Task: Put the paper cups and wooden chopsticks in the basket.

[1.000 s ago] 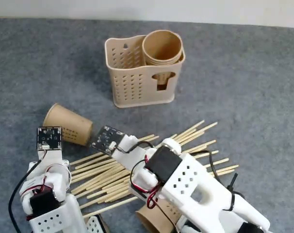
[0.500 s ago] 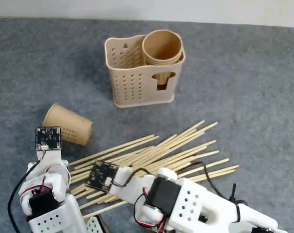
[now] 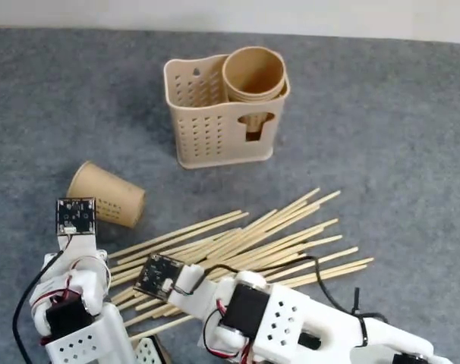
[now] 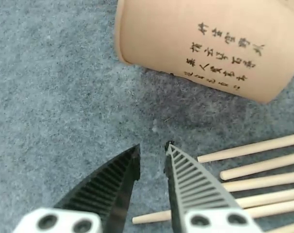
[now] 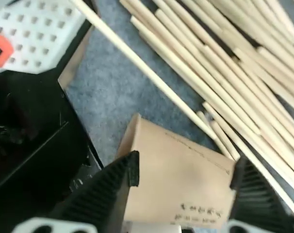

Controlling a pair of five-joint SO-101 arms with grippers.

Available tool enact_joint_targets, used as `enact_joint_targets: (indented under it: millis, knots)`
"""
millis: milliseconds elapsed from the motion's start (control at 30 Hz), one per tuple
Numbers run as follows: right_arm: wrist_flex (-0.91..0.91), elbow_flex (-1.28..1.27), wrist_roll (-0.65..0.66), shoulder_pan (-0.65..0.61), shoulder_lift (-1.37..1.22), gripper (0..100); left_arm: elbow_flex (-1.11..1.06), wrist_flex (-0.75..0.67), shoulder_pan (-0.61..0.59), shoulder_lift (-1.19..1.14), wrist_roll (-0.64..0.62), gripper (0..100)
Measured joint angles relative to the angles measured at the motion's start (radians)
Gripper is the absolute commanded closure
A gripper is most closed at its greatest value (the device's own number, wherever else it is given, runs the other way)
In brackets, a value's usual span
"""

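where chopsticks (image 3: 245, 239) lie, two loose cups (image 3: 105, 196) (image 5: 176, 189), one basket (image 3: 215, 129)

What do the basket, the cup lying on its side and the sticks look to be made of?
The basket looks like beige moulded plastic: smooth, with walls pierced by regular holes. The lying cup is probably brown matte paper, with a thin rim and print on its side. The chopsticks look like pale bare wood, round, with no sheen visible.
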State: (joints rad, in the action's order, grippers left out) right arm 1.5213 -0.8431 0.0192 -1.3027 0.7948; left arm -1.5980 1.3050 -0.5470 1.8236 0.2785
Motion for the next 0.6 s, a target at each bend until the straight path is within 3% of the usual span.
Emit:
enact_joint_targets:
  millis: [333,600]
  knots:
    - [-0.002,-0.015,-0.002,-0.012,0.002,67.9,0.0,0.0,0.0,0.0,0.0,90]
    - [0.068,0.129,-0.002,-0.014,0.002,68.0,0.0,0.0,0.0,0.0,0.0,90]
